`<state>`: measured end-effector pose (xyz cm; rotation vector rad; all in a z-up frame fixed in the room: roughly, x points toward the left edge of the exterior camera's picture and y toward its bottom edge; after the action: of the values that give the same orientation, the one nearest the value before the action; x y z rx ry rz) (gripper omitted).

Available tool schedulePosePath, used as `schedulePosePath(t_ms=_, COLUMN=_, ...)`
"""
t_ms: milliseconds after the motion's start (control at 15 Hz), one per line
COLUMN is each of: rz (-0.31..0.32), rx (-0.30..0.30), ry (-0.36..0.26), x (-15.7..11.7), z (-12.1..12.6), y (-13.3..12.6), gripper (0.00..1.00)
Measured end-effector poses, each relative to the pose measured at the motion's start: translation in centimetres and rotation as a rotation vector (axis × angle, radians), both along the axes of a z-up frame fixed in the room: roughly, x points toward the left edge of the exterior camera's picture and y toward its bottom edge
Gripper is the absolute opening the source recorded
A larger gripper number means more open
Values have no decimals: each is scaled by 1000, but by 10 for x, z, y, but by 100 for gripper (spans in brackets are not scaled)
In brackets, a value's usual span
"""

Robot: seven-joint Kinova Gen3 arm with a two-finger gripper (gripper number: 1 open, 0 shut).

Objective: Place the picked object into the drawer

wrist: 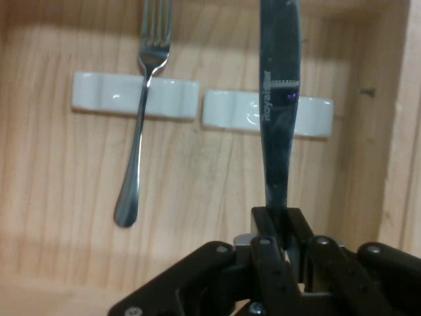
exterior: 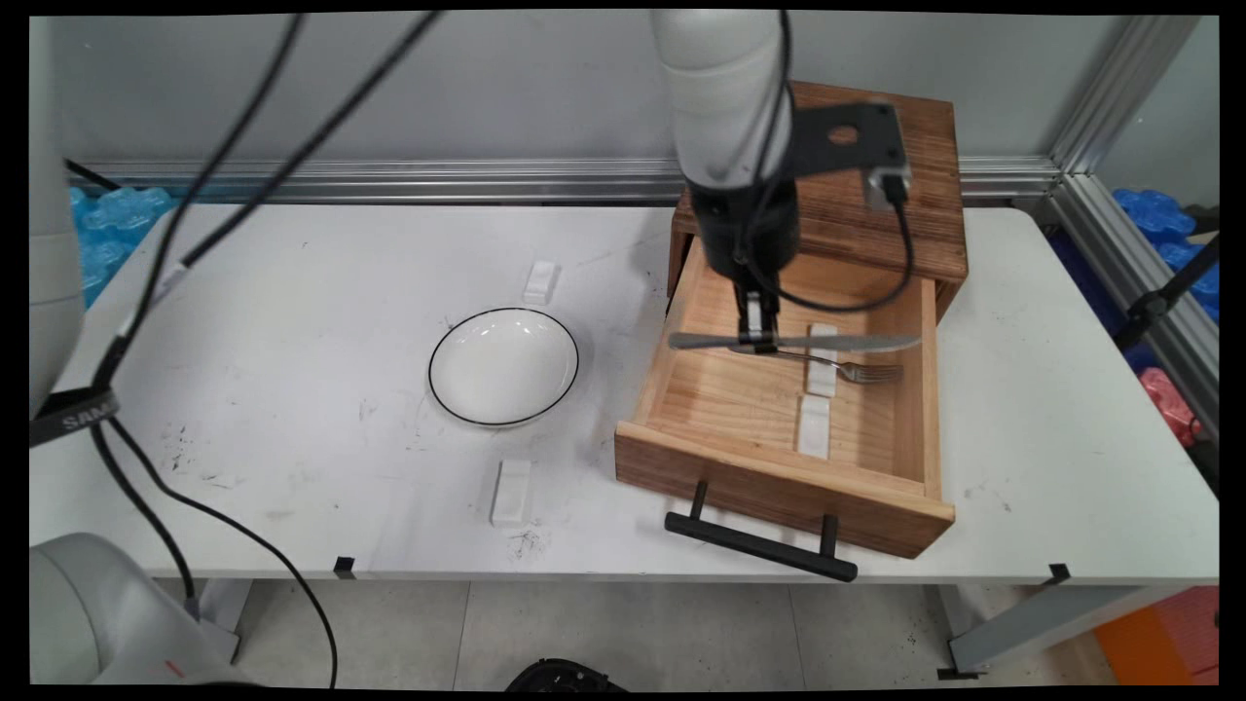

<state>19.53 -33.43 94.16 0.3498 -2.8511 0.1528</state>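
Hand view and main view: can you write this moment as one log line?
gripper: shut on silver table knife, held over open wooden drawer | silver fork: on white rest in drawer | white bowl: on table

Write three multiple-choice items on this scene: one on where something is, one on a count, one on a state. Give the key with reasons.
1. Where does the fork lie?
A. in the bowl
B. in the open drawer
C. on the floor

2. How many white rests lie inside the drawer?
A. two
B. none
C. five

3. What is the gripper doing?
A. hanging open over the bowl
B. shut on the knife
C. pulling the drawer handle

Key: B, the fork rests across a white rest on the drawer floor; A, the hand view shows two side by side; B, both fingers clamp the knife's handle.
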Motion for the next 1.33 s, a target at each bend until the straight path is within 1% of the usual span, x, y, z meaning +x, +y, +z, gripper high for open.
schedulePosePath(t_ms=267, rz=-21, rx=16, ry=-28, x=-22, z=-27, y=-8, gripper=0)
schedulePosePath(t_ms=533, rz=-33, rx=30, ry=-59, x=-35, z=-54, y=-16, gripper=0)
schedulePosePath(t_ms=1000, rz=-41, rx=56, ry=-101, x=-40, z=-88, y=-22, gripper=0)
schedulePosePath(t_ms=1333, rz=-51, rx=62, ry=-118, x=-40, z=-105, y=-26, gripper=0)
